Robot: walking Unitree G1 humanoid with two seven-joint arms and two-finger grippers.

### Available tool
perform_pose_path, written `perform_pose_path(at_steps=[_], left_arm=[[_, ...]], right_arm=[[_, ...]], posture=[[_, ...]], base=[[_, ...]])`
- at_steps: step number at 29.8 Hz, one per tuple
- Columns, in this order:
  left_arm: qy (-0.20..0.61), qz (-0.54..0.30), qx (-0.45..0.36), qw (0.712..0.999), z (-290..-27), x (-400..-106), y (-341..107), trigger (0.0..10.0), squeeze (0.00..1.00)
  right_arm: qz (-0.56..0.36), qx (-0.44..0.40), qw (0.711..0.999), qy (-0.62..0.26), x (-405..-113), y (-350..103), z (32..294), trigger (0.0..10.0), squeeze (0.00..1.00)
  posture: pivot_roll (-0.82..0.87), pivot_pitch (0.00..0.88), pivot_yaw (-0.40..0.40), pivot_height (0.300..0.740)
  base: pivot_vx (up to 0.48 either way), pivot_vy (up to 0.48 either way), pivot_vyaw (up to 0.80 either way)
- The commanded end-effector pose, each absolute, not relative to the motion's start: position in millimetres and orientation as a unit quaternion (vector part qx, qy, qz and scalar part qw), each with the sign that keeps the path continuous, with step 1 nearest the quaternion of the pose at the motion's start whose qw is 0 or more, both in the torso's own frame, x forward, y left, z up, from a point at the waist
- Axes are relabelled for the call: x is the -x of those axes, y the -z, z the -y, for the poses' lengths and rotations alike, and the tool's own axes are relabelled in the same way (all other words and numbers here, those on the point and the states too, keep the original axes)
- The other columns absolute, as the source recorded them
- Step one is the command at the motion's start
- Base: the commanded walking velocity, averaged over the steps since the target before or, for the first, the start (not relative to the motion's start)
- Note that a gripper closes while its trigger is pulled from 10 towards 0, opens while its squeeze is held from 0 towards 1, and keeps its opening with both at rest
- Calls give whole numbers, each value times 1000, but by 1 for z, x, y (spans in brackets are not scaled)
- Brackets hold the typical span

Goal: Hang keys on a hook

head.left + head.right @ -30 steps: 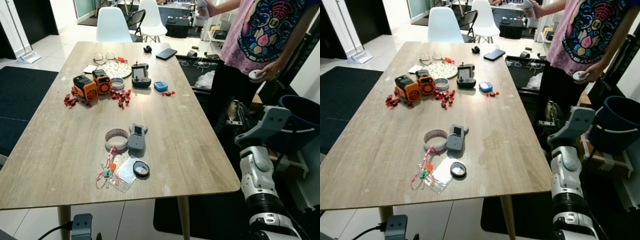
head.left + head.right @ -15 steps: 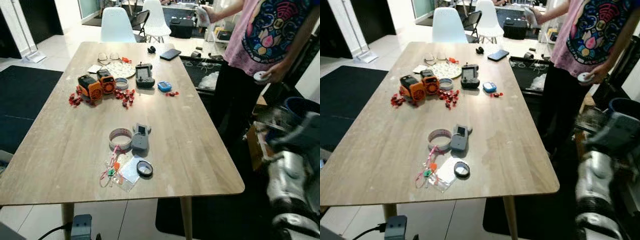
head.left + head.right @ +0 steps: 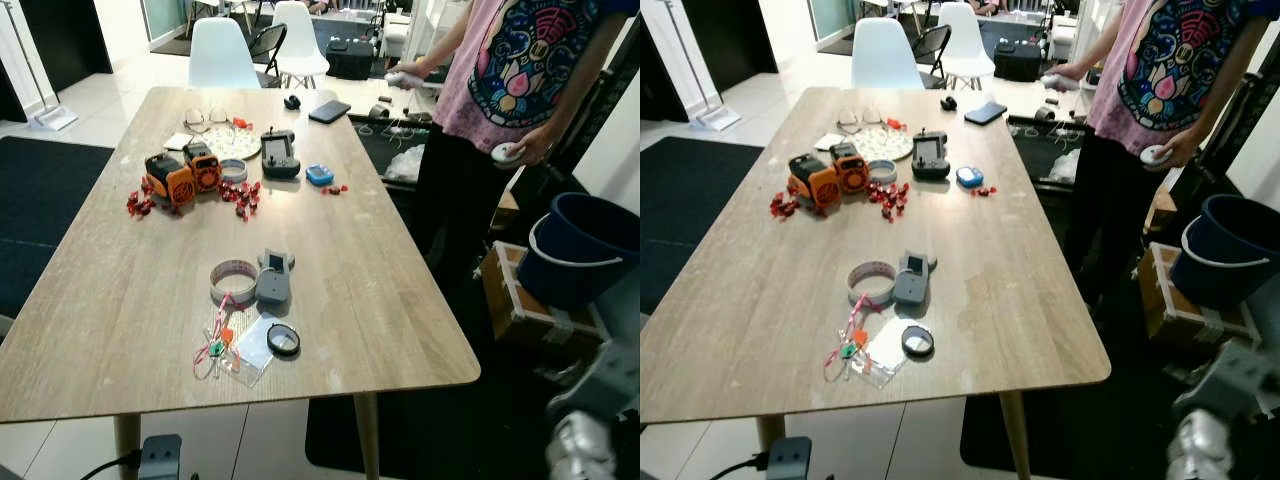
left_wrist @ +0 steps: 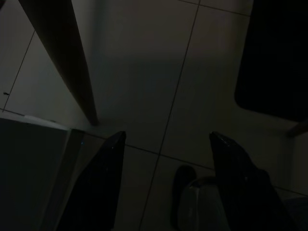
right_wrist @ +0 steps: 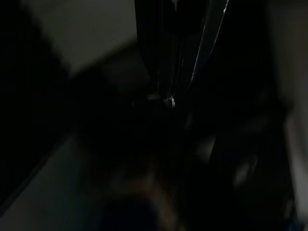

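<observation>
The right wrist view was almost black and blurred; only a dark upright shape with a pale glint could be made out, and whether the right gripper was spread or pressed together could not be told. The silver right arm [image 3: 590, 420] showed blurred and cut off at the frame corner, low beside the long pale wooden counter [image 3: 120, 290].

In the dim left wrist view the left gripper [image 4: 166, 144] hung over pale floor tiles beside a wooden counter leg [image 4: 62, 57], its two black fingers [image 4: 101, 183] spread well apart and holding nothing.

The bunch of keys with red and green tags [image 3: 215, 345] lay on the counter near its front edge, partly on what looked like a clear plastic sleeve [image 3: 248, 352]. A small round black lens [image 3: 283, 340] sat just beside it, and a white tape roll [image 3: 233, 280] touched a grey rectangular device [image 3: 272, 277] just behind.

A person in a pink patterned shirt [image 3: 510, 70] stood at the counter's far right side, head cut off, a white controller in each hand.
</observation>
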State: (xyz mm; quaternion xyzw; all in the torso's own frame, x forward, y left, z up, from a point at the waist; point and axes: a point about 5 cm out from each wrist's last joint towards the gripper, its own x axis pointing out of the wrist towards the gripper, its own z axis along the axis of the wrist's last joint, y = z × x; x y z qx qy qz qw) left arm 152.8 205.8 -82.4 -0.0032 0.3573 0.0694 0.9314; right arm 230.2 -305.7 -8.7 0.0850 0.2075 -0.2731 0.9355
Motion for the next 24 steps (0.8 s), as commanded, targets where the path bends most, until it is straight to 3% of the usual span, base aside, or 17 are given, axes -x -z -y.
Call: perform_pose_path(at_steps=[1,2,3,4,5,13,24], left_arm=[[-65,-363,-7,930,-210,-149,83,10000,0],[-65,-363,-7,930,-210,-149,83,10000,0],[-65,-363,-7,930,-210,-149,83,10000,0],[-64,-363,-7,930,-210,-149,83,10000,0],[-64,-363,-7,930,-210,-150,83,10000,0],[-64,-365,-6,929,-209,-151,83,10000,0],[-53,-368,-1,928,-206,-150,84,10000,0]], right_arm=[[-256,-81,932,243,-221,23,297,3294,0],[-276,-80,930,228,-217,29,291,3294,0],[-304,-73,929,200,-212,38,281,4588,0],[-323,-67,927,179,-208,45,273,5216,0],[-350,-58,923,148,-203,52,262,10000,0],[-421,-18,906,39,-186,73,227,10000,0],[-439,-17,898,13,-178,81,212,10000,0]], posture=[[68,56,-55,740],[68,56,-55,740],[69,57,-55,740],[69,57,-55,740],[69,57,-54,740],[72,56,-57,740],[66,55,-51,740]], base=[[0,0,0],[0,0,0],[0,0,0],[0,0,0],[0,0,0],[0,0,0],[0,0,0]])
